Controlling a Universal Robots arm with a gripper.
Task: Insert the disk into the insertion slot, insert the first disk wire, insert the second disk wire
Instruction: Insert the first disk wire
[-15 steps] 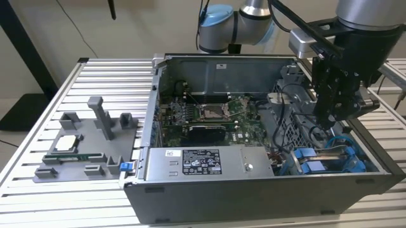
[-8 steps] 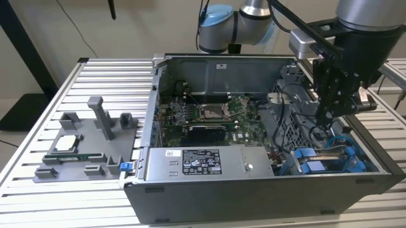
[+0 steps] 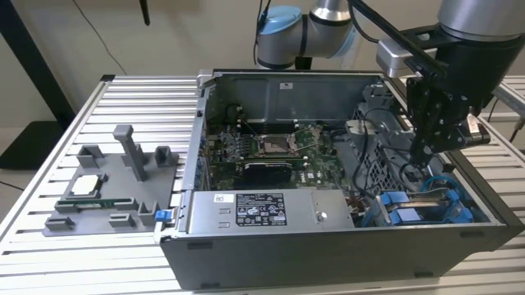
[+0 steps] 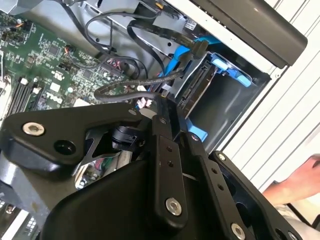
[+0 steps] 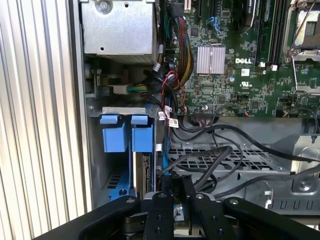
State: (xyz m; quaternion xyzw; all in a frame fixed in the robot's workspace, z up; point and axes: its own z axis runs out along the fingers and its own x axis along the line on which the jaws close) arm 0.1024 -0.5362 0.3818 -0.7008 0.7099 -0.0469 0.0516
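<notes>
Closed on nothing, the pincer [image 4: 164, 102] is held close over the disk [image 4: 199, 84] seated edgewise in the slot [image 5: 120, 109].

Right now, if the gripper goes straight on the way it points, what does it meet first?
Probably the black wires just ahead of the gripper, with the disk beyond them; depth is unclear.

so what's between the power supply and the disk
In the first wrist view, coloured wires and a grey metal bar lie between the power supply and the disk.
</notes>
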